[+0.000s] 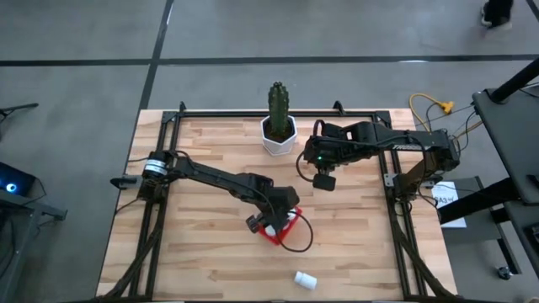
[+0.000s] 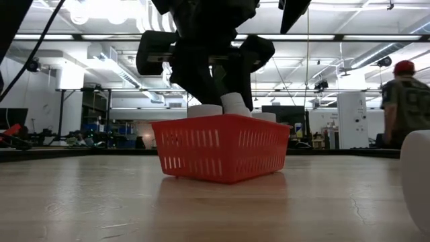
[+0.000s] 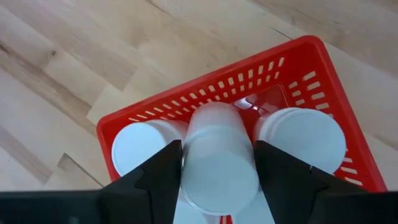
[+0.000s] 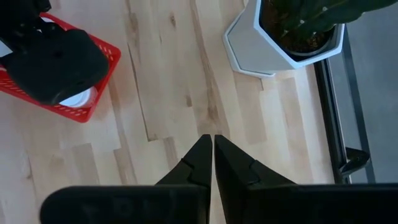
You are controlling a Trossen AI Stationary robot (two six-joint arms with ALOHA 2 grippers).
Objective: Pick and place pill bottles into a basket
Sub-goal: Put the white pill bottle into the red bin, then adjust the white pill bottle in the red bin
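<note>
Straddling a bottle (image 3: 219, 163) over basket (image 3: 309, 62), left tool (image 3: 217, 180), high view's stray bottle (image 1: 306, 279)

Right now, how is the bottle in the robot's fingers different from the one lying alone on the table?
The held bottle is over the red basket, between the left gripper's fingers; the lone bottle lies on bare wood near the table's front edge. The held bottle has other bottles beside it; the lone bottle has nothing touching it. Both are small and white.
</note>
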